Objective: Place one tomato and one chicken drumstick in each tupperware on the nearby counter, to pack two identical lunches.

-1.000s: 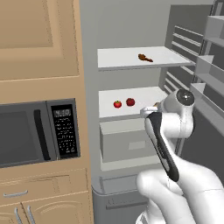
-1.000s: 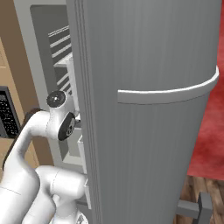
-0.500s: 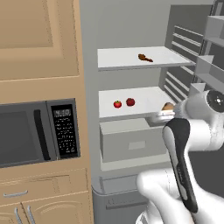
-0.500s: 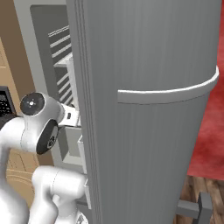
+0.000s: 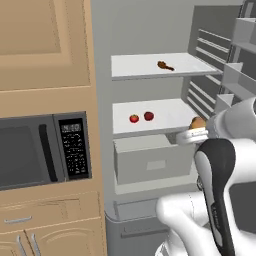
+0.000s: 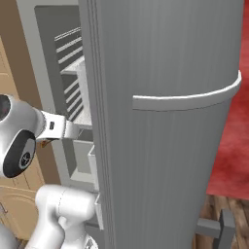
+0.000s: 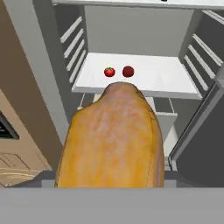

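Two small red tomatoes (image 5: 141, 117) lie side by side on the middle shelf of the open fridge, and they appear again as the tomatoes (image 7: 118, 71) in the hand view. One brown chicken drumstick (image 5: 165, 65) rests on the top shelf. My gripper (image 5: 196, 127) hangs in front of the middle shelf's right end, shut on a second, orange-brown drumstick (image 7: 113, 140). That drumstick looms large in the hand view and hides the fingertips. The tupperware and the counter are out of view.
A closed drawer (image 5: 152, 159) sits under the tomato shelf. A microwave (image 5: 42, 156) is built into tan cabinets left of the fridge. The grey fridge door (image 6: 165, 121) stands open close on my right, its racks (image 5: 242, 60) beside the arm.
The arm has swung right and back toward the base, drawing the held drumstick away from the shelf. The tomatoes and the top-shelf drumstick have not moved.
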Motion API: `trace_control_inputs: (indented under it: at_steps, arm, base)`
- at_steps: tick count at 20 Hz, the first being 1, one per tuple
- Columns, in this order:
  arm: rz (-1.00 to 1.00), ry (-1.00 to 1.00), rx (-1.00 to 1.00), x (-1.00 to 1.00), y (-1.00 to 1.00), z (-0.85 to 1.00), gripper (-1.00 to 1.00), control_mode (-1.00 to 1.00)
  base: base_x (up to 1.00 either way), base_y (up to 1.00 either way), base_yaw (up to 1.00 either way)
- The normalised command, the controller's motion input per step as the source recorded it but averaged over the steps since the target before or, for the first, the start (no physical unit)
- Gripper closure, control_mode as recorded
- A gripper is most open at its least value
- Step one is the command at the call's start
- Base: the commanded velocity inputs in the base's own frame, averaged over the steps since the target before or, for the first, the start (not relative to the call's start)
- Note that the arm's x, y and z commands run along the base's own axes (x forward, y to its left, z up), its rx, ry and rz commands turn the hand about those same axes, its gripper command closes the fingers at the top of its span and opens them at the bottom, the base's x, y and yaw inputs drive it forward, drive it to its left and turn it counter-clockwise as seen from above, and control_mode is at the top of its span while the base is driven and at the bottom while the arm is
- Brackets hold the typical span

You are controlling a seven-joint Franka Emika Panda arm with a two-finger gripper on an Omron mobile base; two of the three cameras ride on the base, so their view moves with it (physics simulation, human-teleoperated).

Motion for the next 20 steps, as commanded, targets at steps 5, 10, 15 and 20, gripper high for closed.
trace_control_inputs:
  at_steps: [5, 10, 15, 20]
  arm:
    - [0.00, 0.00, 0.00, 0.00, 0.00, 0.00, 1.00, 1.00]
    - [0.00, 0.00, 0.00, 0.00, 0.00, 0.00, 1.00, 1.00]
    - [0.00, 0.00, 0.00, 0.00, 0.00, 0.00, 1.00, 1.00]
    - [0.00, 0.00, 0.00, 0.00, 0.00, 0.00, 1.00, 1.00]
  base:
    - [-1.00, 0.11, 0.00]
    - [-0.76, 0.28, 0.00]
    - [-0.05, 0.90, 0.01]
    - [0.00, 1.00, 0.00]
